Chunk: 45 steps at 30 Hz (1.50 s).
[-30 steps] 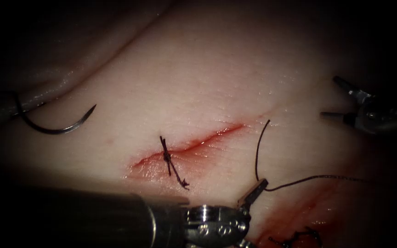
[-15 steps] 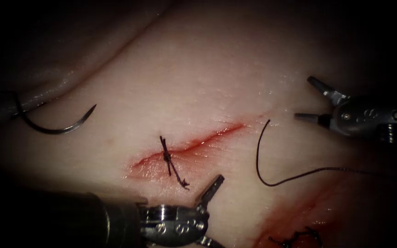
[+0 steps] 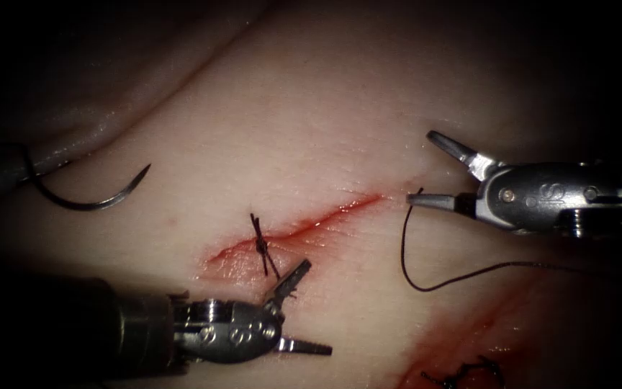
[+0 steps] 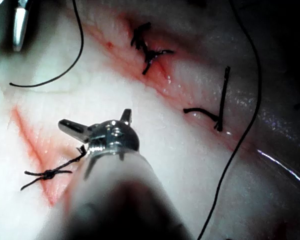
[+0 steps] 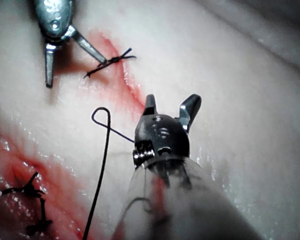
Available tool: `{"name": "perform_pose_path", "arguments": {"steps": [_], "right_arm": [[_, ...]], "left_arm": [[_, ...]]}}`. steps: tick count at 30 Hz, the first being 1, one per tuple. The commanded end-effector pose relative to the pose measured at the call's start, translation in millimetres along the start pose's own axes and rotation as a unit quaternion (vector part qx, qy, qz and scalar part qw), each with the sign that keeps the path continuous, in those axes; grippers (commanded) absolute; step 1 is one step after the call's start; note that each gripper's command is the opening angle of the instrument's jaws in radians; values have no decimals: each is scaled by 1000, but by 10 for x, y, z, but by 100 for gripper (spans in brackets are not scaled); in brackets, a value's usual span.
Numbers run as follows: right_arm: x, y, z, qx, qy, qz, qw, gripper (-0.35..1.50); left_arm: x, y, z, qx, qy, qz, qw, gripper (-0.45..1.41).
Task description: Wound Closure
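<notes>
Both tools (image 3: 309, 306) (image 3: 426, 169) empty; curved needle (image 3: 84, 198) lies free.

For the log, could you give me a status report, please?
Both end effectors, left and right, open, holding nothing. Needle free on tissue, left of cut.

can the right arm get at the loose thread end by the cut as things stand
Probably yes: the right end effector is open and holds nothing, its lower jaw beside the thread end, right of the cut, with bare tissue between.
</notes>
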Motion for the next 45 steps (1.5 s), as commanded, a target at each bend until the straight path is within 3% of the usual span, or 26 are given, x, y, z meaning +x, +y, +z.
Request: {"name": "perform_pose_path", "arguments": {"steps": [1, 9, 23, 30, 45], "right_arm": [[3, -11, 18, 9, 4, 0, 1000, 121], [-7, -37, 41, 39, 7, 1, 999, 108], [-16, -44, 45, 39, 4, 2, 999, 103], [-16, -45, 44, 40, 4, 2, 999, 103], [-15, -47, 44, 41, 4, 4, 999, 103]], "left_arm": [[-4, 5, 3, 2, -4, 9, 1000, 98], [-14, -3, -1, 23, -26, 56, 998, 86], [-20, -3, 11, 24, -34, 109, 993, 37], [-25, -4, 11, 24, -46, 113, 992, 29], [-31, -5, 16, 20, -52, 114, 992, 29]]}}
